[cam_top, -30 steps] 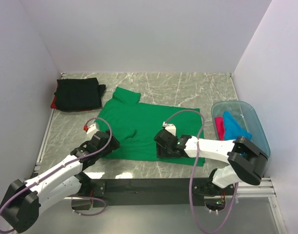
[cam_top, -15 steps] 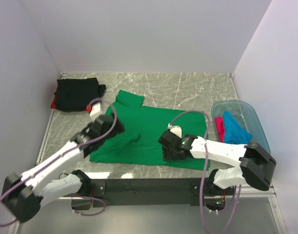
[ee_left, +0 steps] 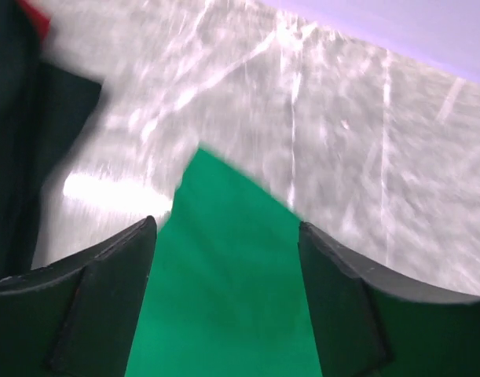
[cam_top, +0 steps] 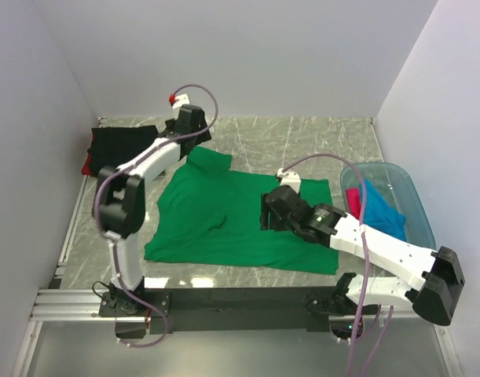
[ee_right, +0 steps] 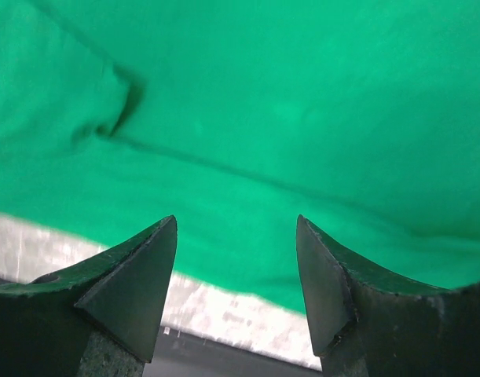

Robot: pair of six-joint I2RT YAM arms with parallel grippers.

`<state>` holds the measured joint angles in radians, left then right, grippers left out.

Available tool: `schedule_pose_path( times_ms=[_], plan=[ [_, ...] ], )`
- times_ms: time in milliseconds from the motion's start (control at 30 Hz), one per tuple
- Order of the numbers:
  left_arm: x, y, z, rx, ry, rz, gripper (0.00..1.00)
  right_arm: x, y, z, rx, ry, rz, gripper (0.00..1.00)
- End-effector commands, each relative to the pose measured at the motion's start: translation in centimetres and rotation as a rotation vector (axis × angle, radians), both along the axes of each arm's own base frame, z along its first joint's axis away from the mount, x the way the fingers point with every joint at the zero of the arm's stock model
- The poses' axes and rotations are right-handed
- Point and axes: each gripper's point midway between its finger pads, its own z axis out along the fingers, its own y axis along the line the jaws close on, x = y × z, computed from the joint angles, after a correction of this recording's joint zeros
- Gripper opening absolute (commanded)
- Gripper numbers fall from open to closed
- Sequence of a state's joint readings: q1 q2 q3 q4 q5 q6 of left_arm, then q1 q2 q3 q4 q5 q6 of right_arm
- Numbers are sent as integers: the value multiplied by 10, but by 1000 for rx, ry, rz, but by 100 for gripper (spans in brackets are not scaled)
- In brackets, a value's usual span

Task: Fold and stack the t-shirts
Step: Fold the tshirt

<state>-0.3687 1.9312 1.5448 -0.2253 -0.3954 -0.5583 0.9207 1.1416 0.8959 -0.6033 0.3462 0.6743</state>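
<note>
**Left pincer.** The left pincer is open, its jaws well apart with nothing between them. It hangs over the far sleeve of the green shirt. Whether the fingertips touch the cloth cannot be told.

**Right pincer.** The right pincer is also open and empty. It is over the green shirt, well away from its near hem. Contact with the cloth cannot be told here either.

**Green shirt.** In the top view the green shirt lies spread on the middle of the surface. The left pincer is at its far-left sleeve and the right pincer is over its right half.

**Other shirts.**
- A folded black shirt lies at the far left, well apart from the right pincer, with red cloth showing under it.
- A tub at the right edge holds a blue shirt and a pink shirt.

**View differences.**
- Only the top view shows the tub and both arms.
- The left wrist view shows the sleeve tip on the marbled surface. The black shirt is at its left edge and red cloth is in the corner.
- The right wrist view shows a crease across the green cloth and a strip of surface beyond the hem.
</note>
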Motion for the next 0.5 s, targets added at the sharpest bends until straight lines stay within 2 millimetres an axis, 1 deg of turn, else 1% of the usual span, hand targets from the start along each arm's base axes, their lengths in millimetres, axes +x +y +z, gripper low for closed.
schedule_pose_path(
  times_ms=[0,67,100,167,200,233,300,400,467],
  plan=[
    [42,-5,0,69,-27,-71,75,23,-5,25,56,-98,-7,69],
    [54,-2,-8,86,-16,-65,73,29,-12,31,80,-111,-28,69],
    [66,-5,-12,91,-16,-78,72,29,-12,30,91,-111,-17,69],
    [73,-1,-21,109,5,-70,71,32,-16,35,111,-125,-25,69],
    [80,-2,-27,117,14,-72,71,34,-19,33,112,-126,-31,69],
    [83,-1,-32,121,24,-69,70,32,-19,35,122,-131,-26,69],
    [85,3,-46,124,59,-57,68,34,-24,31,122,-127,-35,69],
    [83,6,-55,121,84,-50,64,33,-27,25,119,-118,-37,69],
    [81,11,-58,123,91,-30,62,33,-29,21,112,-110,-41,69]
  ],
)
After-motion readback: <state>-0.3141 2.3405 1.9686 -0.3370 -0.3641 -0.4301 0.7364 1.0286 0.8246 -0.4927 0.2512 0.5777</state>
